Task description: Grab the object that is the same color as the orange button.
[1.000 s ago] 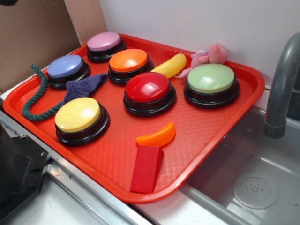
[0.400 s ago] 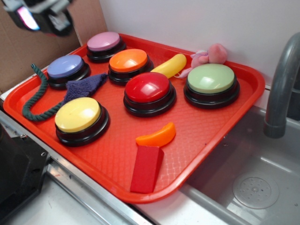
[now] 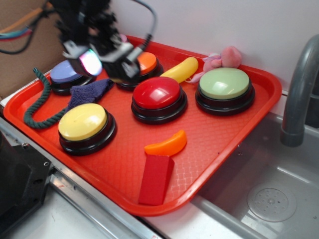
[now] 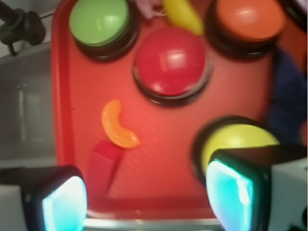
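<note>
**End effector over the tray's near side; grasp not yet begun**

End effector (image 3: 107, 62) hangs above the near part of the red tray (image 3: 239, 127), by the yellow button, and holds nothing. Its two fingers (image 4: 240, 190) stand wide apart in the wrist view, with the red block and bare tray between them.

Task status:
- Nothing of the grasp is done. The orange crescent (image 3: 167, 143) lies flat on the tray, well apart from the end effector, toward the near edge from the red button (image 3: 158, 92).
- One end of the crescent touches or nearly touches the red block (image 3: 156, 178).
- Remaining, by judgement: travel to the crescent, descent, closing, lift.

Visibility limits:
- The end effector is motion-blurred in the exterior view and covers most of the orange button.
- The wrist view is soft overall; fingertip ends are cut off at its lower edge.
</note>
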{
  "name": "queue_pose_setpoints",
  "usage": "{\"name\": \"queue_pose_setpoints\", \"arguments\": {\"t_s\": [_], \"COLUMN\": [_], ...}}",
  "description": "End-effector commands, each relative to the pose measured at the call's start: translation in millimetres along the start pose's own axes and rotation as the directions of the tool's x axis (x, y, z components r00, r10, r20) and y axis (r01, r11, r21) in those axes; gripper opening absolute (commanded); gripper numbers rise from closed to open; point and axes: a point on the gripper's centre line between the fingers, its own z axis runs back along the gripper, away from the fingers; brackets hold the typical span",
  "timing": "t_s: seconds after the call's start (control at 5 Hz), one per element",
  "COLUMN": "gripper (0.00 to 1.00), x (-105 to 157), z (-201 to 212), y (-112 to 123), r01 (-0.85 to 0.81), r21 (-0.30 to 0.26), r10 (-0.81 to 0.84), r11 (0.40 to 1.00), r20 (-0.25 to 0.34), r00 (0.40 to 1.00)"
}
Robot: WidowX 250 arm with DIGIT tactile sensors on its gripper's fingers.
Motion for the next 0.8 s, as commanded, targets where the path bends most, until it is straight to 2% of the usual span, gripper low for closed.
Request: {"name": "queue_pose_setpoints", "arguments": {"t_s": [0.0, 0.2, 0.4, 0.6], "gripper": [1.0, 1.0, 1.0, 1.0], "x": [16, 16, 17, 20], "z": [-52, -74, -88, -100], "y": [-13, -17, -24, -29], "r01": [-0.047, -0.061, -0.098, -0.138], "r21": [0.067, 0.101, 0.125, 0.2], "r10": [0.043, 0.056, 0.089, 0.118], "r11": [0.997, 0.993, 0.987, 0.97], "r20": [0.047, 0.045, 0.076, 0.111], "r00": [0.998, 0.997, 0.993, 0.987]}}
